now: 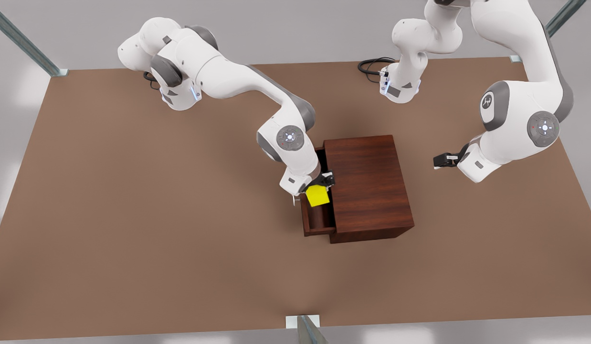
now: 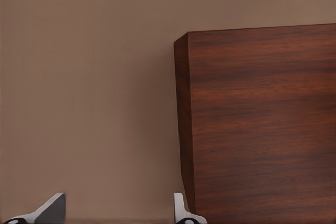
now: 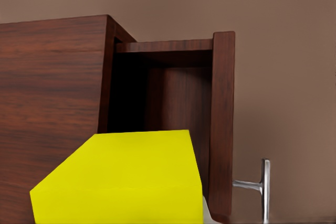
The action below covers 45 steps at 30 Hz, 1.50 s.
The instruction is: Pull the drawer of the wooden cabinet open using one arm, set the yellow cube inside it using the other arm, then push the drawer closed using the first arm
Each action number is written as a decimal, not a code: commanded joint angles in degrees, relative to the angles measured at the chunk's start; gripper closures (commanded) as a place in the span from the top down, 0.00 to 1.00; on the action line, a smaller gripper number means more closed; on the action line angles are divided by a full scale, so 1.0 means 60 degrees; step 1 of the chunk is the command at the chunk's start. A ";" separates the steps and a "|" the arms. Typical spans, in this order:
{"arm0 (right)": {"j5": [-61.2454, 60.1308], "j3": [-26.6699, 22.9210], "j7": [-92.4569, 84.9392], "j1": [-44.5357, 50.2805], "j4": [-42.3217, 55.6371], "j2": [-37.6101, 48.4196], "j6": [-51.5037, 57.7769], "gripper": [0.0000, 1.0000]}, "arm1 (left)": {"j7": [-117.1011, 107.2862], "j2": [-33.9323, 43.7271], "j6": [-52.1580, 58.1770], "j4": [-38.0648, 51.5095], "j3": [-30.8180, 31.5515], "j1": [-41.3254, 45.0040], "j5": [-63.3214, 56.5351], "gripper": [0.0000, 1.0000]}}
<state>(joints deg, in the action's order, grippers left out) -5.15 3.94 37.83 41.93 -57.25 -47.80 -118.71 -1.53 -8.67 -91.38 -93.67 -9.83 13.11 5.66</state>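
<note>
The wooden cabinet (image 1: 369, 186) (image 2: 262, 124) (image 3: 52, 87) stands mid-table. Its drawer (image 1: 317, 222) (image 3: 222, 124) is pulled out toward the front view's left, and its silver bar handle (image 3: 264, 188) shows on the front panel. My right gripper (image 1: 320, 183), on the arm at the front view's left, is shut on the yellow cube (image 1: 317, 195) (image 3: 123, 179). It holds the cube just above the open drawer. My left gripper (image 1: 439, 161) (image 2: 118, 214) waits open and empty beyond the cabinet's far side, at the front view's right, apart from the cabinet.
A brown table (image 1: 133, 215) carries everything. A black cable (image 1: 372, 64) coils by the arm base at the back. Metal frame posts (image 1: 305, 329) stand at the table's edges. Bare tabletop lies to the front view's left and in front of the cabinet.
</note>
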 commanded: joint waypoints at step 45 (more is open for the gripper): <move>0.1092 -0.0481 -0.9850 -0.7618 -0.6234 0.6238 0.2881 1.00 | -1.1859 -0.7637 -0.3272 0.6062 0.0026 0.7381 -0.2203 1.00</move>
<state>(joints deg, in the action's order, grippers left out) 1.45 1.06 -9.51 -3.73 -94.69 -10.43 -101.49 -64.09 -54.61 -113.33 -57.01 -9.65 57.34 -7.19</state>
